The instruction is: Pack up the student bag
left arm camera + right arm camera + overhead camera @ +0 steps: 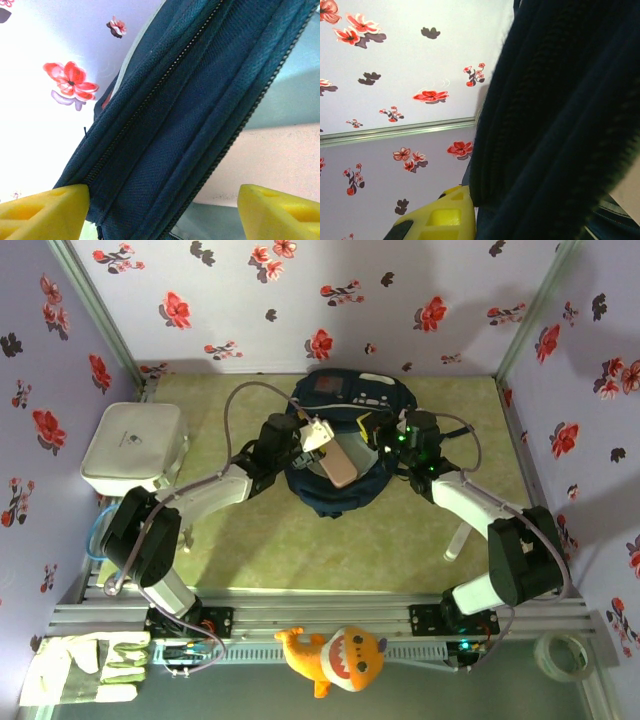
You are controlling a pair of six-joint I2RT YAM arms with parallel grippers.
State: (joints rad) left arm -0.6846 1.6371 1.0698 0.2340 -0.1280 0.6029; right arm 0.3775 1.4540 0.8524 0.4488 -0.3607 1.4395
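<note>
The right gripper (383,437) pinches the navy-blue fabric backpack (335,498) near the worktop's (300,550) far edge, while the left gripper (164,189) gapes empty at its zip.

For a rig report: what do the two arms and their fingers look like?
The left arm and right arm have white links, bulky black joint housings and looping grey cables; green lights glow at the right wrist. Fingers are yellow wedges.

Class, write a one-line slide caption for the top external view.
Both arms at the bag: right pincer grips its rim, open left pincer by a pink flat item at its mouth.
</note>
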